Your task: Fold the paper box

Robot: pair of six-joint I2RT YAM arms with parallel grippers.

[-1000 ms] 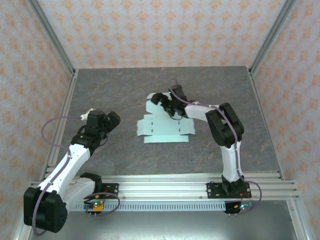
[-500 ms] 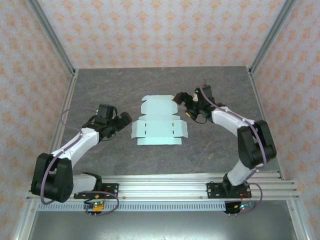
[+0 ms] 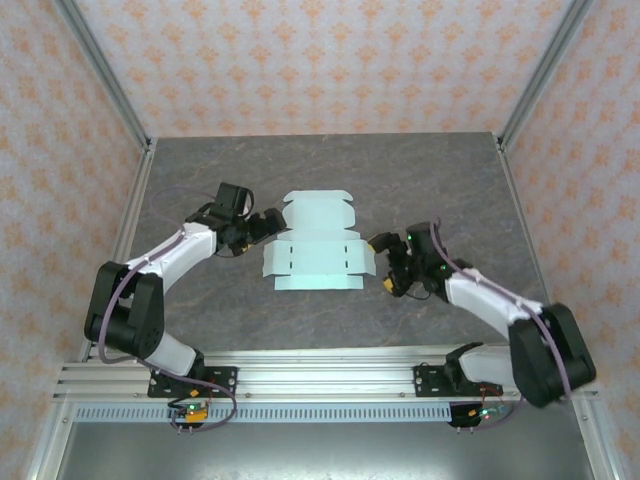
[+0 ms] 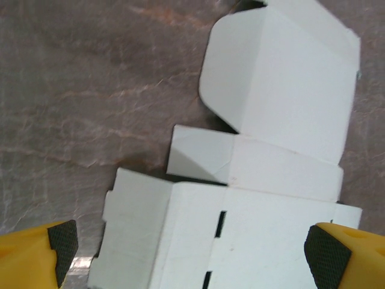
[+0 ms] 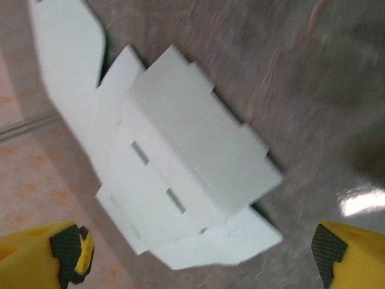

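On tabletop, centre: paper box — flat, unfolded. Right claw has backed off it; left claw has closed in — both spread (nothing gripped). Folding unstarted.

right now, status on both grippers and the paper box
Left gripper open, right gripper open, both empty. Paper box unfolded, lying between them. Nothing in the way.

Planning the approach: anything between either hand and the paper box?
Nothing visible. The left hand and right hand, both open, sit on either side of the paper box, with just table in the gaps.
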